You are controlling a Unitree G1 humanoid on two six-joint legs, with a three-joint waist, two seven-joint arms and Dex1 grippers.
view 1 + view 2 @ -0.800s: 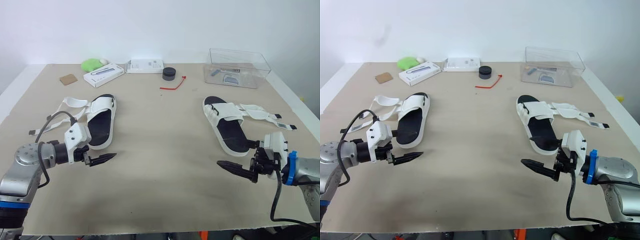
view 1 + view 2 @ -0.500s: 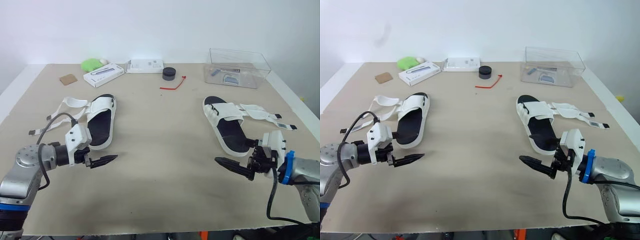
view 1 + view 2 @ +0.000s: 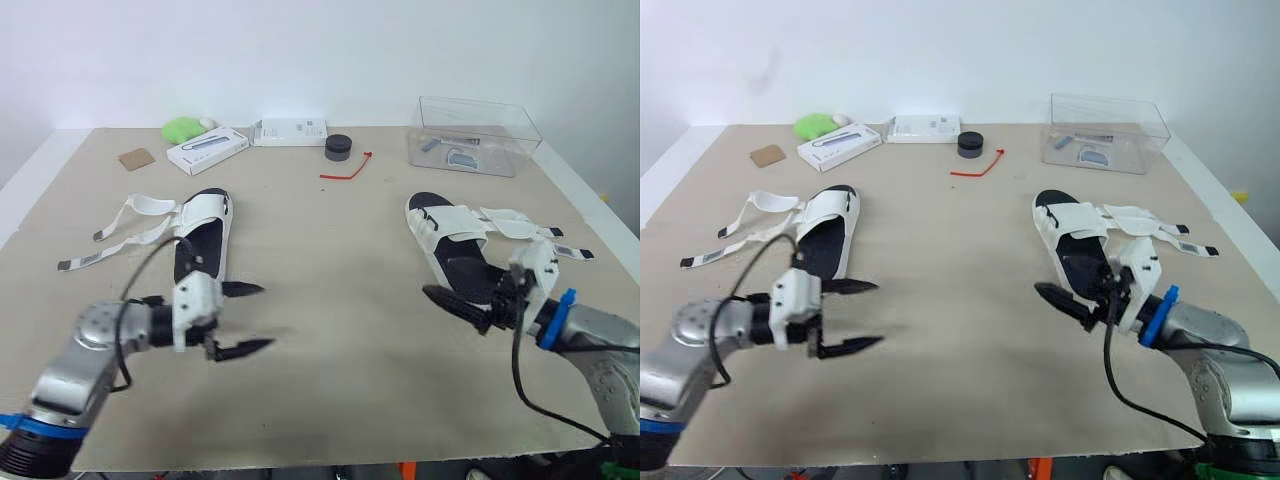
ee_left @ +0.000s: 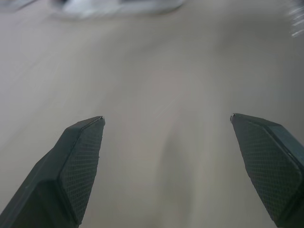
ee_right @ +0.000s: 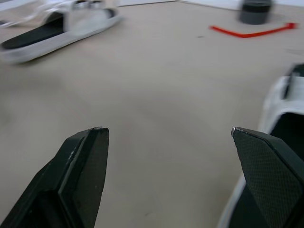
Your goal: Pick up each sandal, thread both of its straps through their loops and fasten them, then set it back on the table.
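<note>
- Black fingers first: my left gripper (image 3: 262, 317), at the lower left of the frame, hangs just over the beige table (image 3: 330, 400), jaws spread wide with nothing between them.
- My right gripper (image 3: 450, 300), at the lower right, is spread just as wide and empty. It is close to the near end of the right sandal (image 3: 455, 255), but I cannot tell if it touches.
- That sandal lies flat, right of centre. Its straps (image 3: 530, 228) are splayed toward the right edge, unthreaded.
- The left sandal (image 3: 200, 250) lies left of centre, just beyond my left fingers. Its straps (image 3: 120, 225) trail leftward, undone.
- I judge this to be the reach for a first pick-up, with nothing fastened yet.
- Next I need one gripper to clamp a sole edge and lift, leaving the other free for a strap tip.
- Far back sit a clear box (image 3: 475, 135) and a red tie (image 3: 345, 168).
</note>
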